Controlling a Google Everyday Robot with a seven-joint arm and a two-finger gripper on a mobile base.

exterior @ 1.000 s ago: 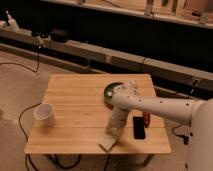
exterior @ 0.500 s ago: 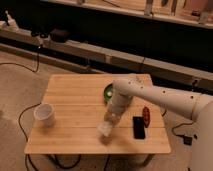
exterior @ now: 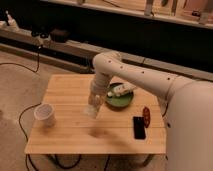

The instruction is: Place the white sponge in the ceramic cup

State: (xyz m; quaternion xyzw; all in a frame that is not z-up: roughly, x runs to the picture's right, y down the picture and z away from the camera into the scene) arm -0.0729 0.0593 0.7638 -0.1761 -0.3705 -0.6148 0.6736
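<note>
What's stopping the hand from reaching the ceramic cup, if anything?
Likely yes. The hand, shut on the white sponge, hangs over the table; the ceramic cup stands upright at its edge, only bare wood between. The green bowl and black block lie on the hand's other side.

My arm [exterior: 145,82] bends above my jaws; my gripper [exterior: 93,106] hangs pointing down, clamped on the white sponge [exterior: 90,112] between them.

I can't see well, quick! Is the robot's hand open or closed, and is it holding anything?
Gripper: closed, holding the white sponge above the table, between the ceramic cup and the green bowl.
</note>
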